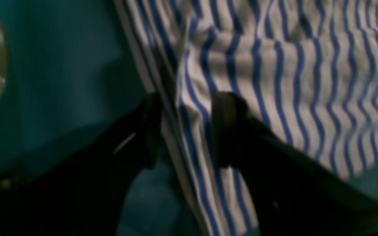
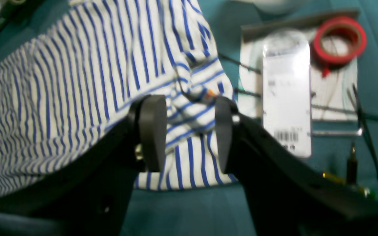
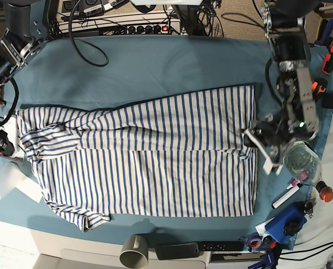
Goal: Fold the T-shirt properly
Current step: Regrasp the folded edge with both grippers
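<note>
Robotics lab or workshop bench (image 3: 155,61) under a teal cloth. Power strips (image 3: 127,25) and loose cables (image 3: 85,47) run along the back edge. Red tape roll (image 2: 339,40), markers (image 3: 287,193), barcode-labelled packet (image 2: 286,95) clutter the sides.

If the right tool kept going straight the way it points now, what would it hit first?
Most likely the T-shirt: the right tool stands open, with bunched striped cloth directly between and beyond its jaws. Depth is unclear, so it may already be touching.

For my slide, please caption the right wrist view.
Open right pincer above striped T-shirt; red tape roll nearby.
</note>
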You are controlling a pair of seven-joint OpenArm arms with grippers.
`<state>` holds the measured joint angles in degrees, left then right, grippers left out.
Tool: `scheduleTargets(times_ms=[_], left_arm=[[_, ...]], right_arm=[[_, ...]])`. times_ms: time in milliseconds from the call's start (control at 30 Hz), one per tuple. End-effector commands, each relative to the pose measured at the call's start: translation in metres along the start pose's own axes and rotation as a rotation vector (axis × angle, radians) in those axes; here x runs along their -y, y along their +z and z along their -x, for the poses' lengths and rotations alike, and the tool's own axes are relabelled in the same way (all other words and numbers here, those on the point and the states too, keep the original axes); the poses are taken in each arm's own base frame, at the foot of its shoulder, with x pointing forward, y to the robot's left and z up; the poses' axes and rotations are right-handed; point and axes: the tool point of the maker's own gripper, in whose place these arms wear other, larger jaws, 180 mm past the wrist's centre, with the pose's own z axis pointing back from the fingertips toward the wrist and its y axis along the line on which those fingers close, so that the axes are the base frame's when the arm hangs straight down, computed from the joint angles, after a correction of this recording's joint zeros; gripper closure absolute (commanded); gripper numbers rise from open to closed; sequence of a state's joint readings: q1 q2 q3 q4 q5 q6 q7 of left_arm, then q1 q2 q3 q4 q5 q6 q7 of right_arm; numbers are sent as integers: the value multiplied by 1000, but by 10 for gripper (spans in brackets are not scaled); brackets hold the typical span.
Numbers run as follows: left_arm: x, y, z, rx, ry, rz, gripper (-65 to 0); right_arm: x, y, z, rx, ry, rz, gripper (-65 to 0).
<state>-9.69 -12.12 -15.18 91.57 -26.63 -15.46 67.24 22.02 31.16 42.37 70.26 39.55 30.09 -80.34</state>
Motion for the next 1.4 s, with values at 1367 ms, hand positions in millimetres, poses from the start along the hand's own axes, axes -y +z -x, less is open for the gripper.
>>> scheduleTargets(times_ms=[1367], left_arm=[[-59, 65, 43, 147, 200, -62, -260]], right_arm=[[37, -31, 91, 78, -106, 206, -246]])
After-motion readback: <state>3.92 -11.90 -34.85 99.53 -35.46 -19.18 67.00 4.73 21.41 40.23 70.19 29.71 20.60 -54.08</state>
